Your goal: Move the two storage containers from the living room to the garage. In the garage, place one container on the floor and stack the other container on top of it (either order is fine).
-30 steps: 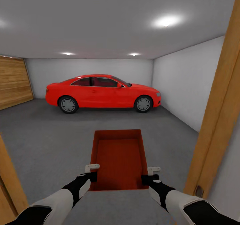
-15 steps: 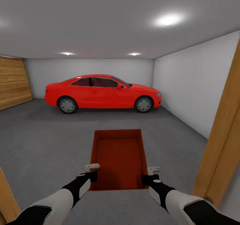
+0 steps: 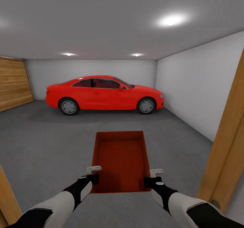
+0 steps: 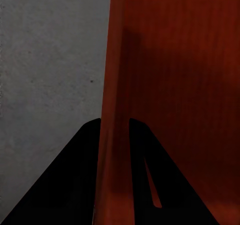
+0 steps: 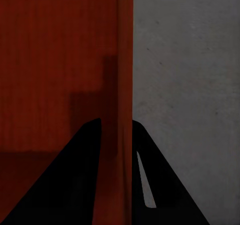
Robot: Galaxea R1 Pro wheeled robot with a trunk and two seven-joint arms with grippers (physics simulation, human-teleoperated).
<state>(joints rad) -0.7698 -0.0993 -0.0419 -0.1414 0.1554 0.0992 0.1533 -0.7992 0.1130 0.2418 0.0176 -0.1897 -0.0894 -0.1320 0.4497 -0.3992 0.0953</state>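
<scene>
From my head camera, both arms have glossy white forearm shells that darken to black near the elbows. Each wrist is a matte black tapered segment. The left gripper [image 3: 94, 174] and right gripper [image 3: 153, 176] each carry a small off-white bracket on top. In my wrist cameras, the fingers [image 4: 75, 185] appear as plain black wedges; one [image 5: 160, 185] bears a narrow pale slot.

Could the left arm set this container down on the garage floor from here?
Probably yes. The left claw and right claw each clamp a wall of the container, and bare concrete floor lies beneath; the red car is far ahead.
</scene>
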